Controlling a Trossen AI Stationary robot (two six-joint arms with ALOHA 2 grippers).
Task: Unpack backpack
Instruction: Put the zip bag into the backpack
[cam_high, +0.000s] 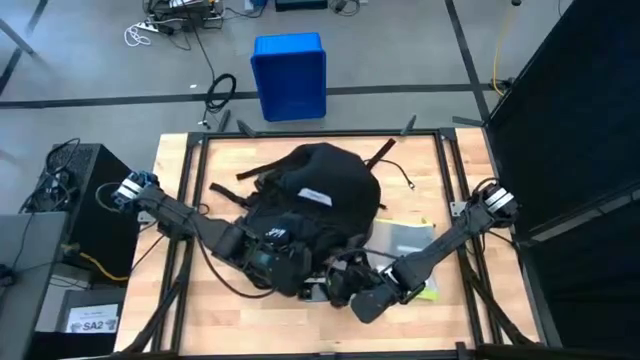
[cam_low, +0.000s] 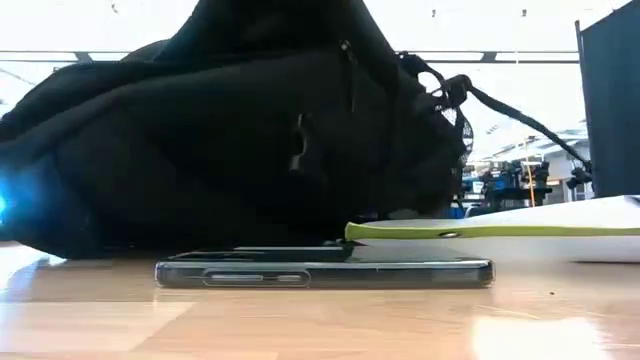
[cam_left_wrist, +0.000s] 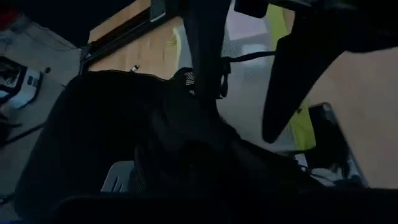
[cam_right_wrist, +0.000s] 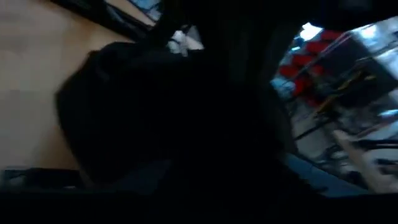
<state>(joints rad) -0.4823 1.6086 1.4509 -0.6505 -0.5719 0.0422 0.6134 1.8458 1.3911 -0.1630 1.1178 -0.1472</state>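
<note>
The black backpack (cam_high: 318, 190) lies on its side in the middle of the wooden table, a small white label (cam_high: 315, 196) facing up; in the low view the backpack (cam_low: 230, 150) fills the left and middle. My left gripper (cam_high: 283, 262) sits at the backpack's near edge, coming in from the table's left. My right gripper (cam_high: 342, 285) is right beside it at the same near edge, coming in from the right. Both are buried in dark fabric in their own wrist views, which show mostly the backpack (cam_left_wrist: 124, 143) (cam_right_wrist: 161, 112).
A flat dark device in a clear case (cam_low: 322, 272) lies on the table in front of the backpack. A clear pouch with yellow-green trim (cam_high: 405, 240) lies right of the backpack. On the floor beyond the far edge stands a blue plastic box (cam_high: 290, 75). Black frame rails (cam_high: 185, 200) border the table.
</note>
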